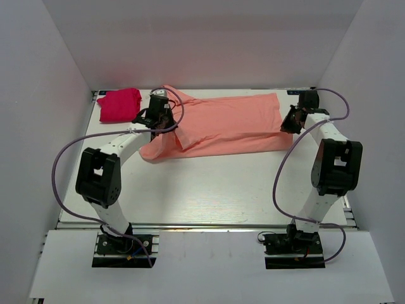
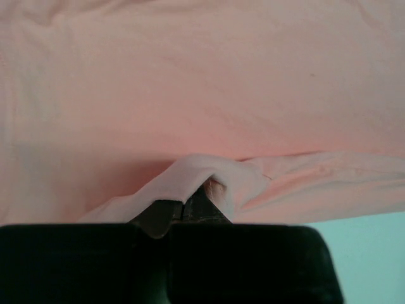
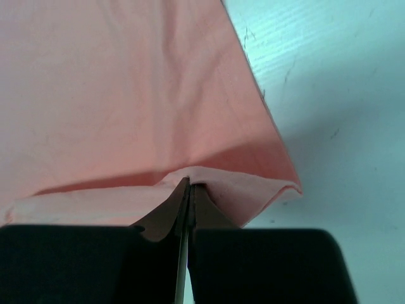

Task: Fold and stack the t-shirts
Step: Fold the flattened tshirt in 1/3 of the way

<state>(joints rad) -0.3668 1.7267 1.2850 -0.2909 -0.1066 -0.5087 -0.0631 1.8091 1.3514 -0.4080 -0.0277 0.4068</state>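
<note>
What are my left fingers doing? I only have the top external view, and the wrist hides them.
Observer: The left fingers are shut on a pinched-up ridge of the salmon t-shirt.
Operator: And the right side?
Observer: The right fingers are shut on a fold along the shirt's edge.
Operator: Is the corner itself in that grip?
Observer: No. The corner pokes out beside the fingers, over bare table.
</note>
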